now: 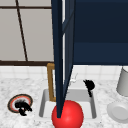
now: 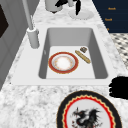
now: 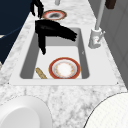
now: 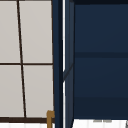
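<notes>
My left hand (image 1: 22, 106) hovers over the front edge of a dragon-patterned plate (image 1: 13, 101) on the counter left of the sink, fingers hanging loosely, holding nothing. The left side view shows this hand (image 2: 118, 87) just right of the plate (image 2: 87, 112). It also appears in the right side view (image 3: 37, 8), beside the same plate (image 3: 53, 15). My right hand (image 1: 88, 86) floats above the sink's right part; its fingers (image 3: 67, 33) are stretched straight and it is empty. Below it a red-rimmed plate (image 3: 64, 68) and a wooden-handled tool (image 3: 41, 73) lie in the basin.
An open dark blue cabinet door (image 1: 60, 57) hangs in front of the sink (image 1: 43, 105). A red ball (image 1: 67, 115) is at the door's lower corner. The faucet (image 3: 96, 37) stands behind. A white plate (image 1: 118, 112) and white canister (image 1: 123, 81) stand on the right.
</notes>
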### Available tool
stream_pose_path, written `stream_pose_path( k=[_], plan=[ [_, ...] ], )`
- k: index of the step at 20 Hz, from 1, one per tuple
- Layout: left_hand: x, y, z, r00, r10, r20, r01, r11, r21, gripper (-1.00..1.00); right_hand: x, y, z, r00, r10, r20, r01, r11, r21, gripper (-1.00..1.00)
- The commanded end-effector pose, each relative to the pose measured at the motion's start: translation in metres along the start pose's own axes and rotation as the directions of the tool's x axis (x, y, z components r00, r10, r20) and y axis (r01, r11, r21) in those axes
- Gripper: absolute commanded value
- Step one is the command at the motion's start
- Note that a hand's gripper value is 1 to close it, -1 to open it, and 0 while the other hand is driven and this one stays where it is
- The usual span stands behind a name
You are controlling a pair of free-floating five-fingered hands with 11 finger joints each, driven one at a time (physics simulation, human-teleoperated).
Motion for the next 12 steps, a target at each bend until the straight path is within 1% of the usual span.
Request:
stream_pose_path(
  k=[1,12],
  plan=[
    [0.000,0.000,0.000,1.0000,0.000,0.000,0.000,1.0000,0.000,0.00,0.002,-0.013,-0.028,0.999,0.035,-0.030,-0.036,0.998,-0.045,-1.00],
    [0.000,0.000,0.000,1.0000,0.000,0.000,0.000,1.0000,0.000,0.00,0.022,-0.048,-0.115,0.996,0.055,-0.073,-0.060,0.997,-0.056,-1.00]
  ],
)
